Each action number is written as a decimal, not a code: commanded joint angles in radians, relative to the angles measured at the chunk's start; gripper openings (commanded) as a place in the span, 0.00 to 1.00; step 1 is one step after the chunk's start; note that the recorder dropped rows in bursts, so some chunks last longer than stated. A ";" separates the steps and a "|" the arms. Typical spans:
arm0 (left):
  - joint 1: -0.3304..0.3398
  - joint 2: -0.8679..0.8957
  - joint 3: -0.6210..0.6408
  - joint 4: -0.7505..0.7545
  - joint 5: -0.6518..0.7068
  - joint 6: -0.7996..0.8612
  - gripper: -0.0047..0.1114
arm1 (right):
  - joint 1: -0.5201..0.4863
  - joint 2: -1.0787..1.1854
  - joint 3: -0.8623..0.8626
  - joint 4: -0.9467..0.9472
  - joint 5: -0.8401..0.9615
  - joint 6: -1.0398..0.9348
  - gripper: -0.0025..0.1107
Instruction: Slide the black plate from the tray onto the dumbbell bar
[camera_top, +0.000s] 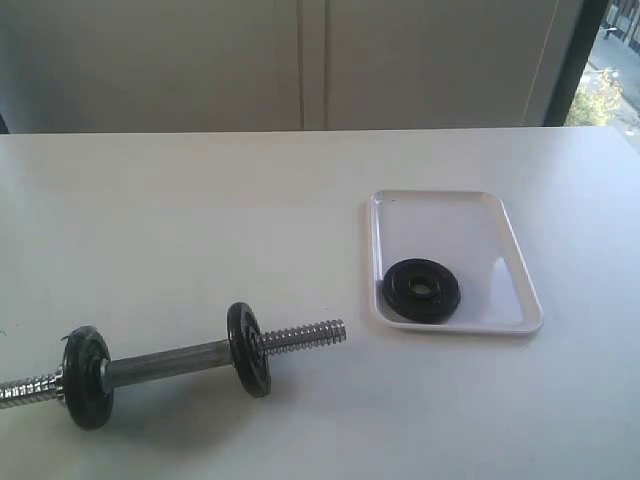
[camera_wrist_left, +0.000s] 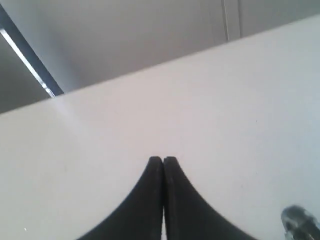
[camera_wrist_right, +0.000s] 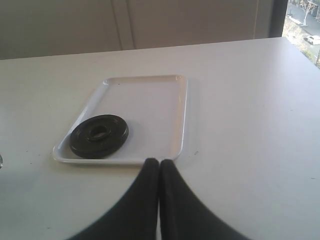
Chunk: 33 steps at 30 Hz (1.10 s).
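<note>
**Broad flat white table**: fills the exterior view up to a straight far edge against a pale wall. Mostly bare, with wide open surface left of the tray and beyond it.

**Shallow white rectangular plastic tray**: right of the middle, long sides running away from the camera, low rim whole all round. Bare over the far half and the right side.

**Short silver-grey steel dumbbell bar**: lying slanted on the table at the near left, left threaded end cut off by the picture's edge. Right threaded end bare, pointing toward the tray's near left corner, close to it but apart, across a strip of bare table. Fitted with a black disc nearer the tray and a black disc farther from the tray, both upright on the rod.

**Small round black iron plate**: flat in the tray's near left corner, centre hole upward, just beside the left and near rims.

**Left gripper**: black fingers pressed together tip to tip, holding nothing, over bare table.

**Right gripper**: black, likewise closed with no gap and empty, aimed at the tray from outside its near short rim. Height above the table not readable.
</note>
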 joint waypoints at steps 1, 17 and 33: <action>-0.010 0.161 -0.089 -0.002 0.173 -0.064 0.04 | 0.000 -0.005 0.005 0.003 -0.015 0.003 0.02; -0.348 0.622 -0.426 -0.019 0.596 0.075 0.04 | 0.000 -0.005 0.005 0.003 -0.015 0.003 0.02; -0.575 0.773 -0.453 -0.061 0.481 0.365 0.04 | 0.000 -0.005 0.005 0.003 -0.015 0.003 0.02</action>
